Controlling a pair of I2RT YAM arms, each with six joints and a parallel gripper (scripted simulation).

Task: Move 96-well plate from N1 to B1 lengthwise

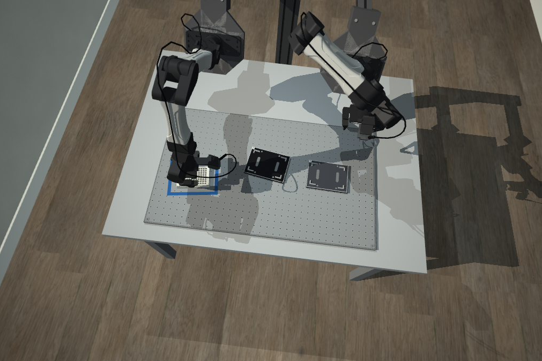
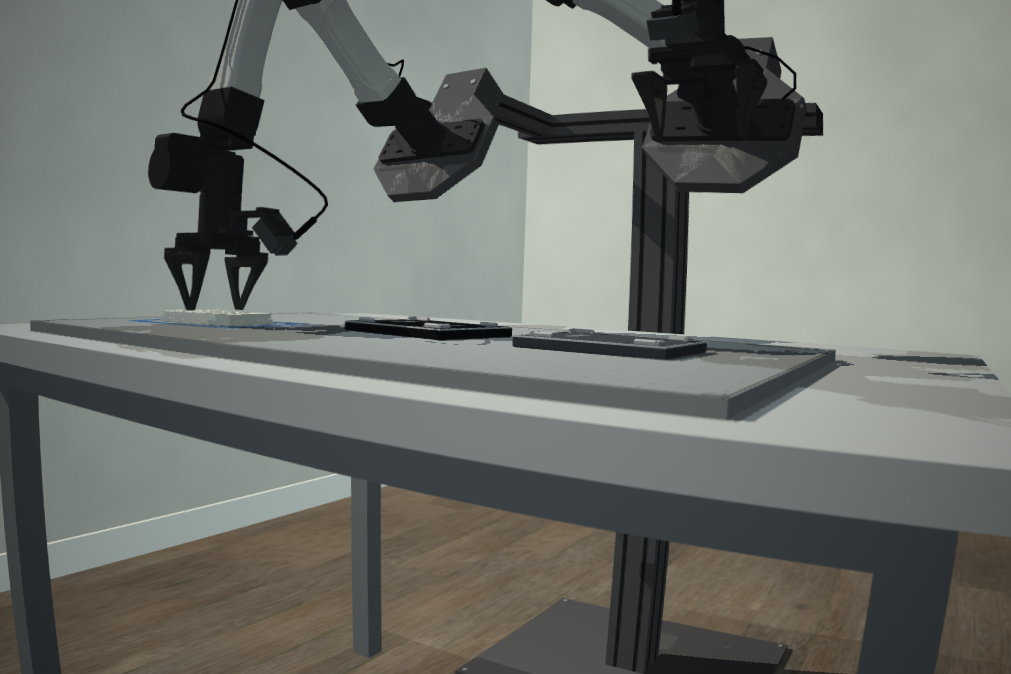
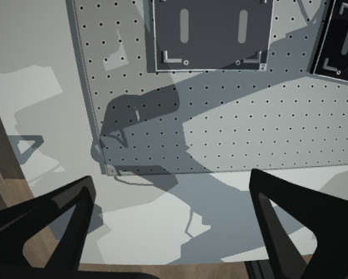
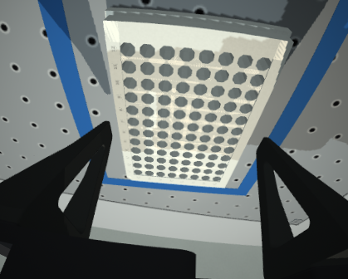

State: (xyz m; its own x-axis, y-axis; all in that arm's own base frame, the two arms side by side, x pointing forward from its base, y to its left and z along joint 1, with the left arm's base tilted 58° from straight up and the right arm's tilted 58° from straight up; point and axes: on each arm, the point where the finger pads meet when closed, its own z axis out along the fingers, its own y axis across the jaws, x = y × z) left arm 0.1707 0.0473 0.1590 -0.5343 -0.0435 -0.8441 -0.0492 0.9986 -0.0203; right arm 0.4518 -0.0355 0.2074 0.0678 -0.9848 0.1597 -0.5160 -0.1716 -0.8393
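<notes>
The white 96-well plate [image 1: 202, 178] [image 2: 220, 319] [image 4: 174, 37] lies flat inside the blue taped outline [image 1: 192, 194] [image 4: 79, 104] of B1. Its long sides run along the outline's long sides, with bare board showing between plate and tape. My right gripper [image 2: 215, 308] [image 4: 186, 135] is open over the plate, fingertips about level with its top or just above, one to each side. Part of the plate is hidden under it in the top view. Nest N1 [image 1: 327, 176] [image 2: 609, 344] [image 3: 213, 41], dark grey, holds nothing. My left gripper [image 1: 354, 132] [image 3: 170, 181] is open and empty, high near the arms' side.
A black nest [image 1: 267, 164] [image 2: 428, 331] [image 3: 338, 41] sits slightly turned between N1 and the outline, holding nothing. Both nests and the outline are on the perforated board [image 1: 305, 221] [image 3: 253, 137]. The right arm's camera cable loops out toward the black nest.
</notes>
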